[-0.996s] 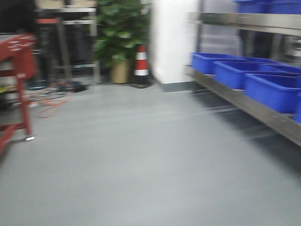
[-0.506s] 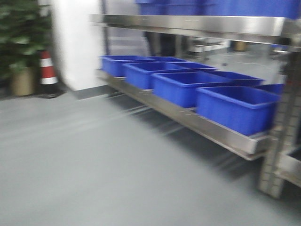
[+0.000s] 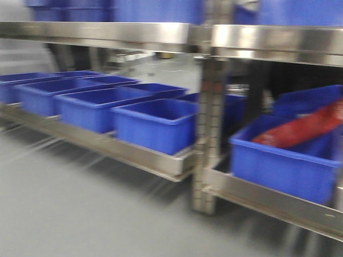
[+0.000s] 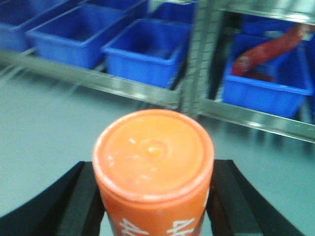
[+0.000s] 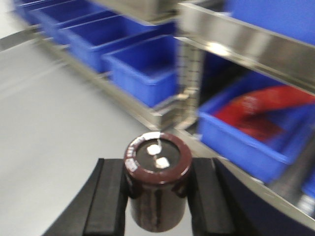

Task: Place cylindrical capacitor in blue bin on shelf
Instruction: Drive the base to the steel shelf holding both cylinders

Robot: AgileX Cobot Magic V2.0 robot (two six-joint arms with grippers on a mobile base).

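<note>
Right wrist-mounted view, up close: my right hand (image 5: 157,196) is clamped on the dark brown capacitor (image 5: 157,162), which stands upright, terminals on top, rim print too blurry to read. My left hand (image 4: 153,206) is clamped on an orange cylinder (image 4: 153,152), white lettering cropped, maybe a "4". Farther out, ahead and slightly left, the empty blue bin (image 5: 147,73) sits on the shelf (image 3: 134,153), and I keep turning right along the shelf.
</note>
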